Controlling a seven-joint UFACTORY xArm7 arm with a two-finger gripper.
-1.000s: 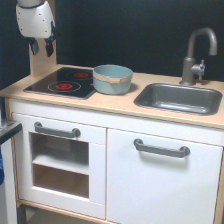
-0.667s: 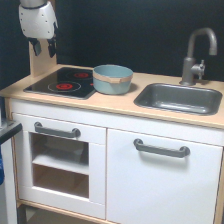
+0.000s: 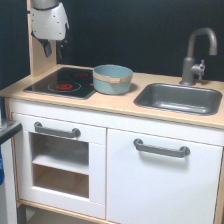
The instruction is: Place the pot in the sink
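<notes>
Pot sits upright on the light wood tabletop, its left edge overlapping the right edge of the black hob with the red rings. Blue-grey body, tan band under the rim, nothing visible inside from this angle.

Sink is to the right of the pot, apart from it, with a strip of bare wood between them. Dark grey basin, rounded corners, looks empty. Grey tap stands behind the middle of its far edge, spout curving over the basin.

Gripper hangs at the far left, above the hob's far-left corner and in front of the wooden side panel. White housing, dark fingers pointing down. Well apart from the pot, up and to the left of it; not touching anything. Nothing held. Fingers are too small and dark against the background, so I cannot tell whether they are spread or closed.

Below the tabletop: white cabinet, oven door with window on the left, plain door on the right, each with a grey bar handle.
</notes>
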